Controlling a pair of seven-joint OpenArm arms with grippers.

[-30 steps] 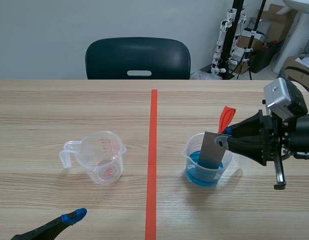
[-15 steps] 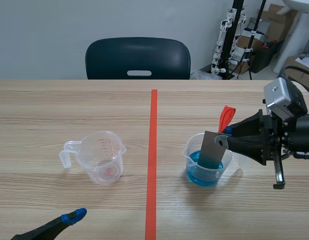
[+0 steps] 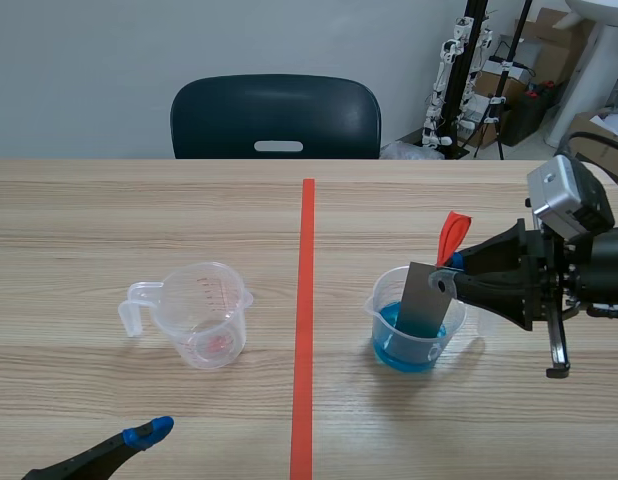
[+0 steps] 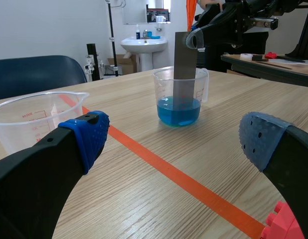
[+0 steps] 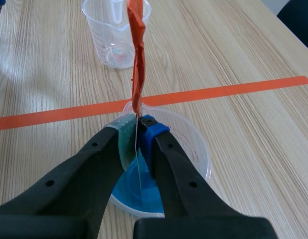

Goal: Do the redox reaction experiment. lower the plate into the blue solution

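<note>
Wooden desk [image 3: 89, 220], pale wall behind.

Right jaws closed on the grey metal plate [image 3: 425, 300]. The pads pinch its top edge, and from the right wrist it shows edge-on as a thin line between them. An orange-red strip [image 5: 137, 59] sticks up from the plate's top, above the pads. The plate hangs nearly upright, tilted a little. Its lower end is inside the clear beaker [image 3: 387, 318] and reaches into the blue solution [image 4: 178, 110]. The beaker stands on the desk just right of the orange tape line [image 3: 306, 300], and the right arm comes in level from the right side.

Left jaws open, with blue pads [image 4: 89, 134] wide apart and nothing between them. They sit low over the near-left part of the desk. Ahead of them the tape line crosses the desk, with the filled beaker beyond it and nothing blocking the way.

The empty measuring cup [image 3: 201, 315], with red markings and a handle on its left, stands left of the tape, well apart from the beaker.

Further out, a dark chair [image 3: 276, 115] is pushed in at the far edge. A black stand [image 3: 472, 70] and cardboard boxes [image 3: 549, 40] are in the back right corner, and a white sink [image 4: 145, 45] shows in the left wrist view.

Count: 2 clear cups (1 filled, 1 empty), 1 plate, 1 strip, 1 chair.
</note>
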